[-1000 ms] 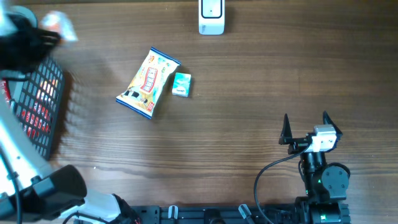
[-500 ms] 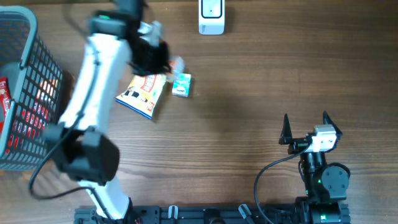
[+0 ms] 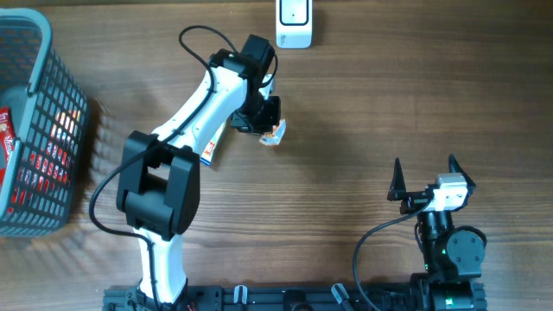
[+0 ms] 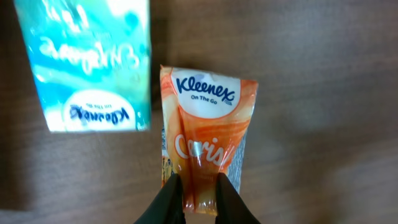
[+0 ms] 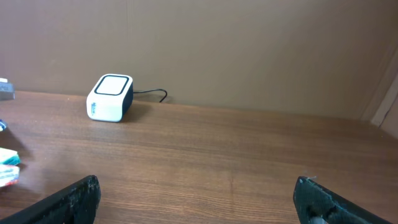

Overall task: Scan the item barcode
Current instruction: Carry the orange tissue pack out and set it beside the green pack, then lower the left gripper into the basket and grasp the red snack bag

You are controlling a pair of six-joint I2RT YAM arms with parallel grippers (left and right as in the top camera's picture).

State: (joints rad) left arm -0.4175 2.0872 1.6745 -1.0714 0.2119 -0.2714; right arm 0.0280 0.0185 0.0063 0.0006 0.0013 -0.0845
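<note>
My left gripper (image 4: 194,183) is shut on the bottom edge of an orange Kleenex tissue pack (image 4: 208,124), which hangs just over the wood with its label up. Seen from overhead, the left gripper (image 3: 269,125) is at the table's middle back and the orange pack (image 3: 275,135) pokes out beneath it. A teal tissue pack (image 4: 87,62) lies flat just to the left of the orange one. The white barcode scanner (image 3: 294,22) stands at the far edge, also seen as a scanner (image 5: 111,98) in the right wrist view. My right gripper (image 3: 423,177) rests open and empty near the front right.
A grey wire basket (image 3: 34,52) with red packets inside stands at the left edge. A yellow snack bag (image 3: 212,149) lies mostly hidden under the left arm. Bare wood stretches between the scanner and the right gripper (image 5: 199,199).
The left arm swung from the basket at the left to the table's middle, carrying the orange pack, and lowered it beside the teal pack. The right arm stayed still.
</note>
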